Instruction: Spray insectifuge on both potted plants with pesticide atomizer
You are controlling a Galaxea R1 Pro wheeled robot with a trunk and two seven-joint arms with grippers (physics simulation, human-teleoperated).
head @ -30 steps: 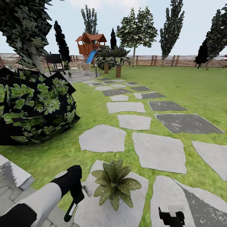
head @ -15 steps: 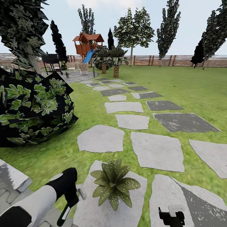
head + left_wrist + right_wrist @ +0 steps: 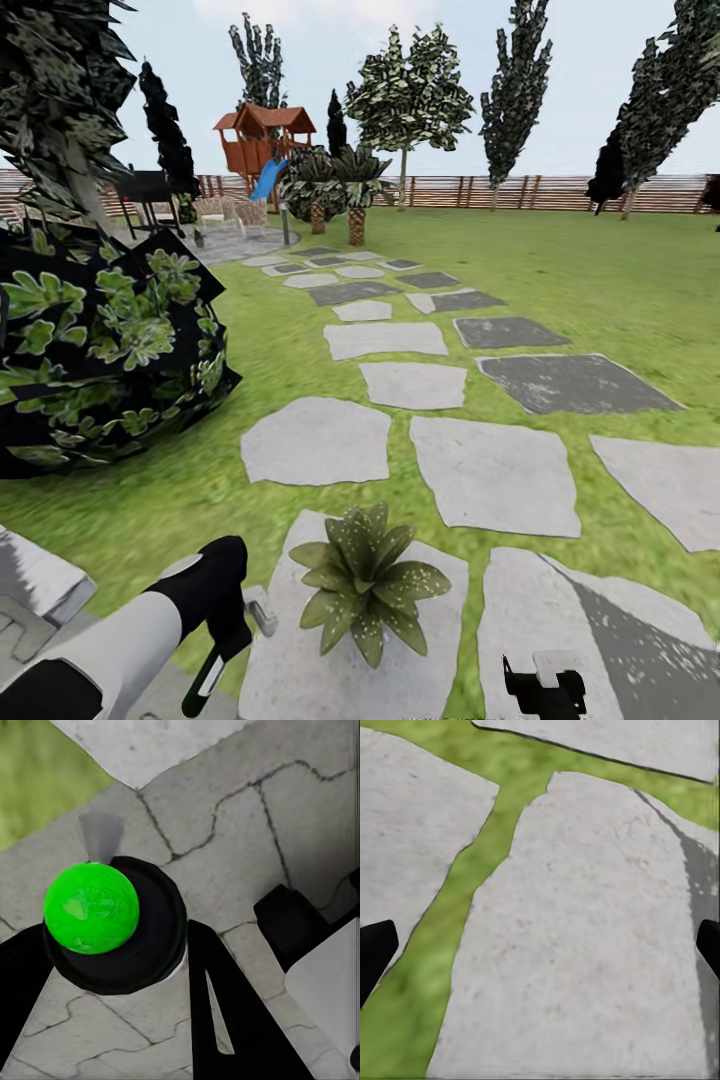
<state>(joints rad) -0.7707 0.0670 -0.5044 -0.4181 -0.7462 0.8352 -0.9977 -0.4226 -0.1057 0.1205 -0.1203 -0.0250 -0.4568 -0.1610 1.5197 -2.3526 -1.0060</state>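
1. The left hand (image 3: 232,640) is low at the near left, clenched around the spray bottle (image 3: 208,675), with its black fingers (image 3: 225,1012) on either side of the bottle's body.
2. The bottle's long axis runs steeply down from the hand toward the ground, tilted a little to the near left. Its pale head (image 3: 262,617) sticks out at the top right of the hand, toward the potted plant (image 3: 368,585).
3. In the left wrist view the bottle is seen end-on, as a bright green dome (image 3: 91,907) inside a dark ring, with a pale cone (image 3: 100,836) at its far edge. Cracked grey paving (image 3: 247,832) lies below it.
4. The plant sits on the nearest stepping stone (image 3: 300,670), just right of the bottle's head and not touching it. Its pointed leaves spread flat in a rosette, and whitish specks (image 3: 425,578) dot the right-hand leaves.
5. The right hand (image 3: 545,690) is at the near right edge, released. In the right wrist view its dark fingertips (image 3: 375,949) stand wide apart over a pale stone (image 3: 585,945) and a strip of grass (image 3: 472,885).
6. More stepping stones (image 3: 400,340) lead away across the lawn (image 3: 620,290) toward a red playhouse (image 3: 255,140), trees and a wooden fence (image 3: 540,190).
7. A dark leafy bush (image 3: 100,350) stands at the left.
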